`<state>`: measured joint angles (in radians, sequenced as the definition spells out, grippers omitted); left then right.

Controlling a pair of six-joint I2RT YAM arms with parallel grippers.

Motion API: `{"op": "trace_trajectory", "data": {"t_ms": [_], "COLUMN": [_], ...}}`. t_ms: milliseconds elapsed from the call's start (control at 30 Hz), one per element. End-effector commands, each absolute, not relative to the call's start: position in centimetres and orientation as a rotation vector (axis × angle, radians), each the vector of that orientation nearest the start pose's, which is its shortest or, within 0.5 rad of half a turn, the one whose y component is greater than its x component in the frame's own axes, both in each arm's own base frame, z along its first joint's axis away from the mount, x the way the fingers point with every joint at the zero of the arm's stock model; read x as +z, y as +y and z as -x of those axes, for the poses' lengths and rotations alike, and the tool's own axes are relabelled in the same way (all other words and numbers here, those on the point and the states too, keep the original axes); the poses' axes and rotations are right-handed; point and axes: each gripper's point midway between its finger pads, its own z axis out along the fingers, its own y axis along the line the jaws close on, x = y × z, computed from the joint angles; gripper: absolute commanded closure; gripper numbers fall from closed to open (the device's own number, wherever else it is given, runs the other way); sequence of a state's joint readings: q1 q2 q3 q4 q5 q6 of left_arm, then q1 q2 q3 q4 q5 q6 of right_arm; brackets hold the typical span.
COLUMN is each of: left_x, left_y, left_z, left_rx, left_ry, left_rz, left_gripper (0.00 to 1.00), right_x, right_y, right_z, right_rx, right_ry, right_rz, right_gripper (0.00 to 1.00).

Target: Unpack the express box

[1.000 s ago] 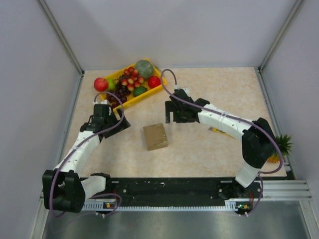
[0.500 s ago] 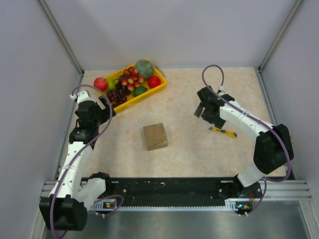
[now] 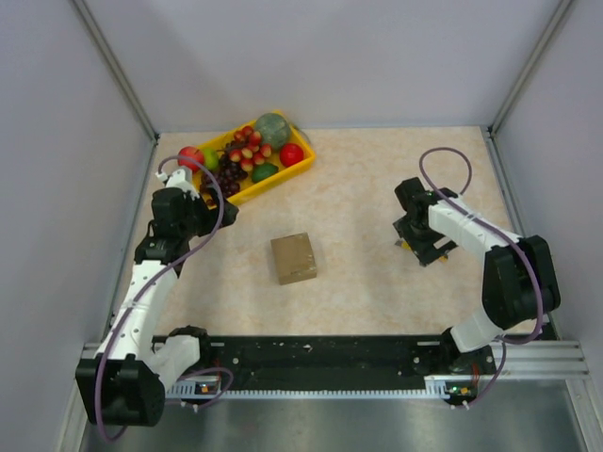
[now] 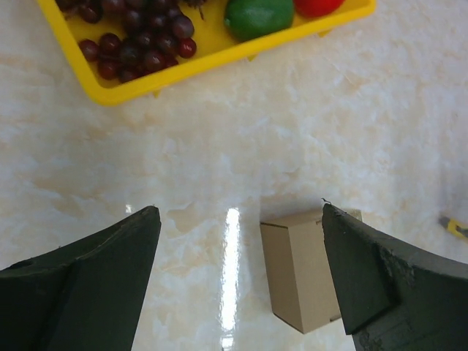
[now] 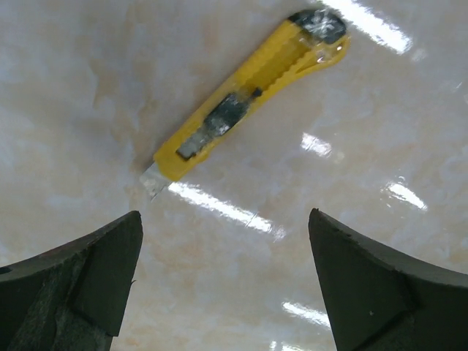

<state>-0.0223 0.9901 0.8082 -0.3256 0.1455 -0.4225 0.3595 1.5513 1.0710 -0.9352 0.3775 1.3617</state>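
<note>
The express box [image 3: 294, 258] lay flat on the pale marbled table [image 3: 358, 188], roughly at its middle, between the two arms and touched by neither. Its lid was down and its top looked plain and closed. From the left wrist camera the box [image 4: 303, 267] showed low in the picture, its far corner passing behind the right-hand finger [image 4: 380, 285].

The left gripper [image 3: 219, 201] hung to the box's left and somewhat beyond it, close to the near rim of the yellow tray [image 3: 278, 181]. Its jaws stood wide apart and held nothing; bare tabletop and part of the box showed between the fingertips of this gripper [image 4: 238, 219]. The tray's rim [image 4: 212, 62] crossed the top of that view, with dark grapes [image 4: 135, 47] and a green lime [image 4: 257, 16] inside it. From above, the tray also carried a red apple [image 3: 191, 157] and a green melon [image 3: 273, 129].

On the other side, well apart from the box, the right gripper [image 3: 424, 250] pointed down at the table. Its jaws were likewise spread wide and empty [image 5: 223, 216]. Just ahead of its fingers a yellow utility knife [image 5: 245, 99] lay slantwise on the surface, a short bit of blade showing at its nearer end, untouched by either finger.
</note>
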Motion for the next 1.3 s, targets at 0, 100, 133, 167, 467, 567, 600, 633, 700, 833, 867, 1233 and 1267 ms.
{"op": "trace_trajectory", "data": {"t_ms": [0,100,133,167,467,567,600,633,700,833,867,1233,1267], "left_x": [20.4,20.1,20.1,19.9,20.1,20.2,20.2,20.0,20.1,19.9,20.0,19.9,19.8], "left_y": [-7.6,-8.3,-8.5,-8.8,-9.7,-10.1,-10.2,-10.3,-10.3,-10.3,-10.3,-10.9,-10.9], "left_z": [-31.8,-31.6,-31.5,-31.5,-31.4,-31.0,-30.9,-30.7,-30.5,-29.9,-29.7,-29.6,-29.7], "left_rx": [-0.59,-0.626,-0.634,-0.64,-0.695,-0.725,-0.733,-0.739,-0.74,-0.742,-0.738,-0.778,-0.782], "left_ry": [2.028,2.036,2.039,2.047,2.092,2.109,2.113,2.12,2.122,2.133,2.127,2.119,2.119], "left_rz": [0.248,0.237,0.231,0.224,0.221,0.223,0.22,0.219,0.218,0.217,0.212,0.181,0.182], "left_gripper": [0.05,0.05,0.05,0.05,0.09,0.09,0.1,0.1,0.1,0.1,0.1,0.1,0.1], "right_x": [6.4,6.0,5.9,5.9,3.6,2.9,2.9,2.8,2.5,1.8,1.6,1.3,1.2], "right_y": [4.9,4.0,3.8,3.7,2.9,2.9,2.8,2.8,2.8,2.8,2.8,2.9,2.9], "right_z": [-27.5,-27.8,-28.1,-28.4,-29.9,-30.8,-31.1,-31.3,-31.9,-32.2,-32.2,-31.0,-30.7], "right_rx": [-0.216,-0.241,-0.236,-0.23,-0.261,-0.246,-0.24,-0.238,-0.238,-0.25,-0.249,-0.265,-0.266], "right_ry": [2.24,2.183,2.166,2.146,2.124,2.125,2.122,2.119,2.123,2.154,2.165,2.234,2.24], "right_rz": [-1.609,-1.674,-1.687,-1.699,-1.8,-1.798,-1.793,-1.789,-1.78,-1.773,-1.776,-1.724,-1.723], "right_gripper": [0.08,0.11,0.11,0.12,0.22,0.31,0.33,0.33,0.33,0.33,0.33,0.5,0.55]}}
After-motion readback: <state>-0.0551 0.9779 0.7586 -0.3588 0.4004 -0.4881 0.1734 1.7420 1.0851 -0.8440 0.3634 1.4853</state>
